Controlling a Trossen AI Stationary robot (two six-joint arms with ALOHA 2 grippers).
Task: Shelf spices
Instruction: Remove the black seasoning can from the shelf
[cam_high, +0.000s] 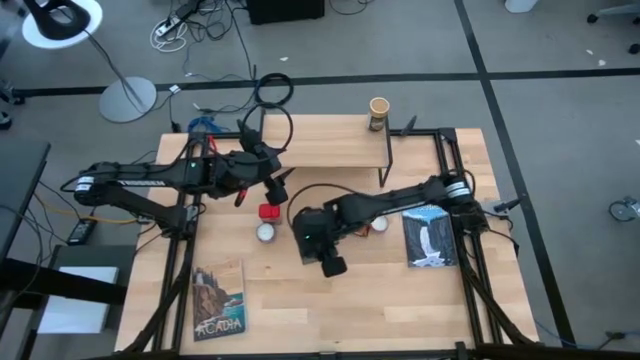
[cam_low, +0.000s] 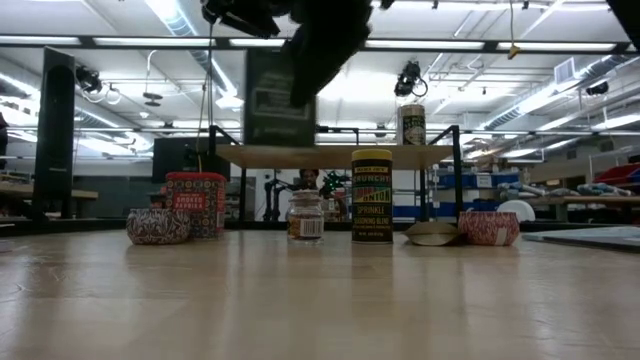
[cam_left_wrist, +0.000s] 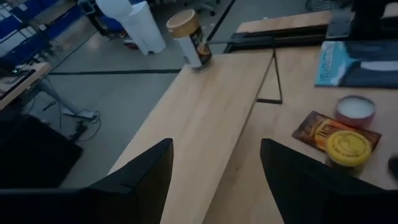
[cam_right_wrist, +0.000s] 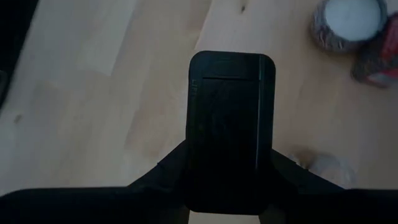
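Spices stand in several places. Nearest, the right hand (cam_right_wrist: 230, 186) pinches a dark tin (cam_right_wrist: 230, 130) and holds it above the worktop (cam_high: 380, 300), near the middle. At about 10 o'clock from it sit a white disc (cam_high: 265, 232) and a red tin (cam_high: 270, 212). A dark yellow-lidded jar (cam_low: 372, 196) and a small pale-capped jar (cam_low: 305, 214) stand on the worktop before the shelf (cam_high: 330, 148). The left hand (cam_left_wrist: 214, 180) is spread wide and empty, over the near left end of the shelf. Farthest, at 12 o'clock, a tan cylindrical jar (cam_high: 378, 113) stands upright on the shelf's back edge.
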